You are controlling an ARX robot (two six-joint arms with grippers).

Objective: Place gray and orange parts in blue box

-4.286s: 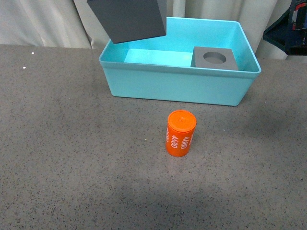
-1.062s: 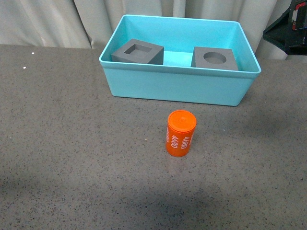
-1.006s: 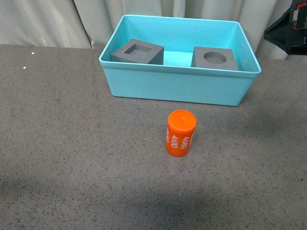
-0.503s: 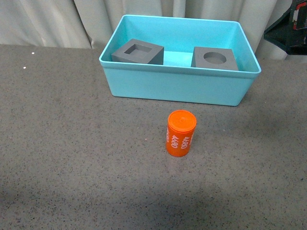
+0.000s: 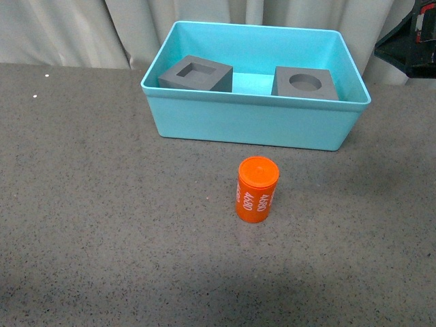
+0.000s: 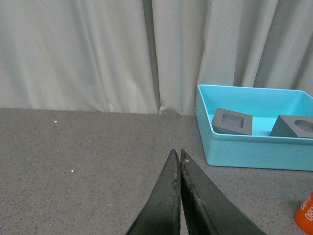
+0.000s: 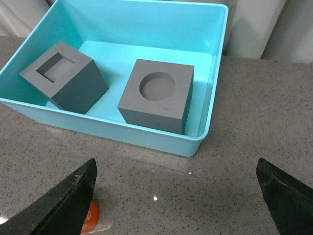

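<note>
The square-holed cube [image 5: 196, 73] and round-holed cube [image 5: 305, 83] lie in the blue box [image 5: 252, 97], only the orange cylinder [image 5: 257, 189] stands outside on the desk [image 5: 102, 204], left tool [image 6: 178, 159] clenched empty, right tool [image 7: 176, 166] released.

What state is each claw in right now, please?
Left claw: closed, holding nothing.
Right claw: open, holding nothing.
</note>
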